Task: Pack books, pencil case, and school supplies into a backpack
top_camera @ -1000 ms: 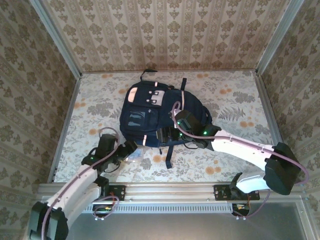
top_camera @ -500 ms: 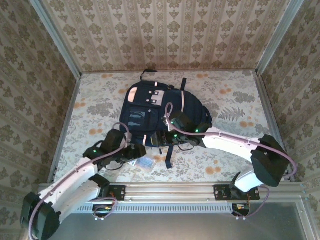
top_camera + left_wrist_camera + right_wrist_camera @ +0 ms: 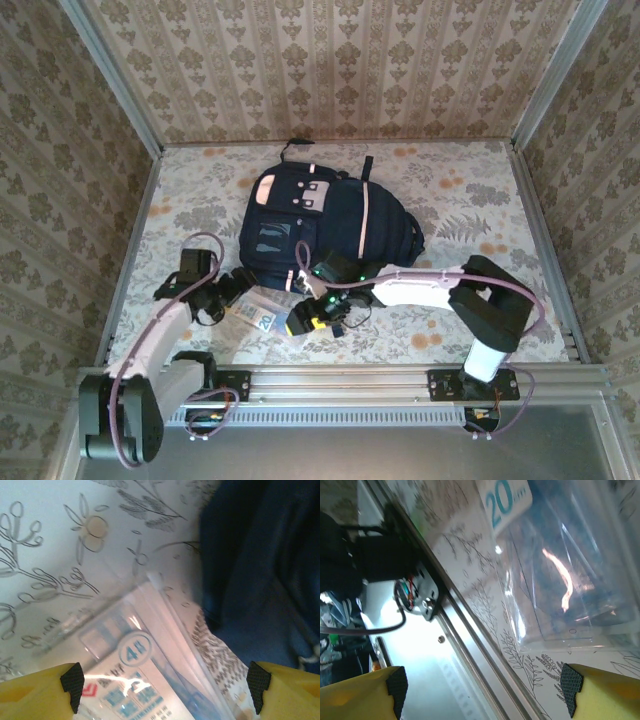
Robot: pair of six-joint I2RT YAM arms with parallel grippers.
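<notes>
The navy backpack [image 3: 325,220] with pale stripes lies flat mid-table, and its fabric [image 3: 260,565] is at the right of the left wrist view. One of the school supplies, a blue-and-white clear packet [image 3: 260,313] with printed numerals, lies on the table before the backpack's near left corner. My left gripper [image 3: 240,288] stands open just left of it, the packet [image 3: 135,675] lying below its jaws [image 3: 165,692]. My right gripper [image 3: 306,320] is open at the packet's right end [image 3: 555,555], nothing between its fingers [image 3: 482,692]. Books and pencil case are out of view.
The metal front rail [image 3: 340,380] runs right below the packet and shows close under the right gripper [image 3: 465,645]. Patterned walls enclose the floral table [image 3: 470,230] on three sides. A dark strap [image 3: 337,322] trails from the backpack toward the rail.
The right gripper has swung off the backpack, left and down to the packet by the front rail. The left gripper has drawn back to the left. The packet lies slightly further left.
</notes>
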